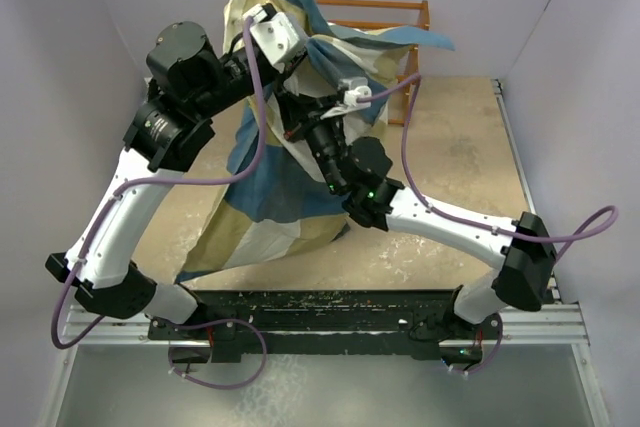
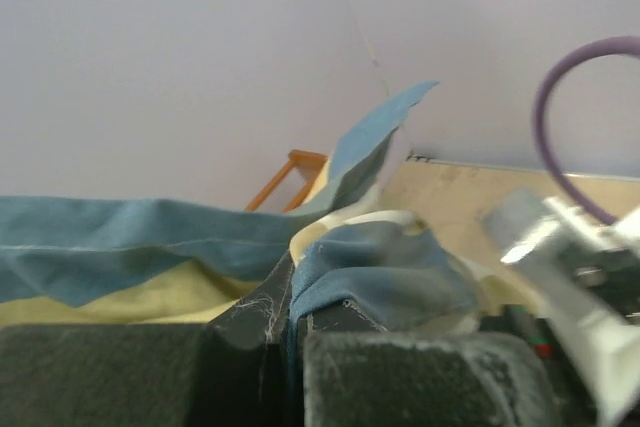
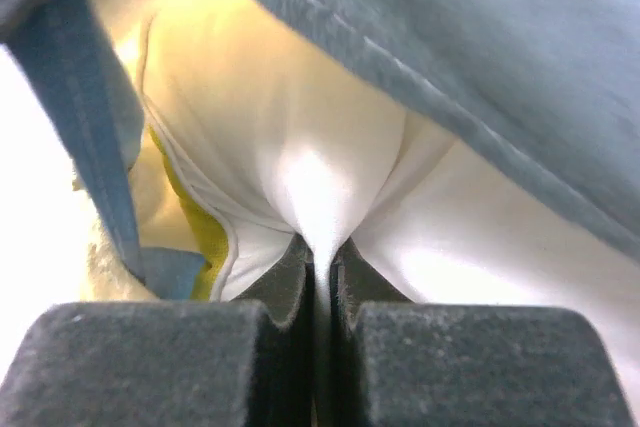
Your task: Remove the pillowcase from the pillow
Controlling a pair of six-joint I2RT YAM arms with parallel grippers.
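Left gripper: fingers pressed together, pinching a blue fold of the big blue, tan and white plaid cloth pillowcase. It holds the cloth high; the rest drapes down to the tan table.

Right gripper: reaches inside the cover, fingers clamped on white fabric with yellow edge trim. This reads as the cream-white pillow.

Pillow is hidden inside the case in the top view.

Judgement: mid-task. Both grips are set, the separation is not yet done, and the cover has to slide off.
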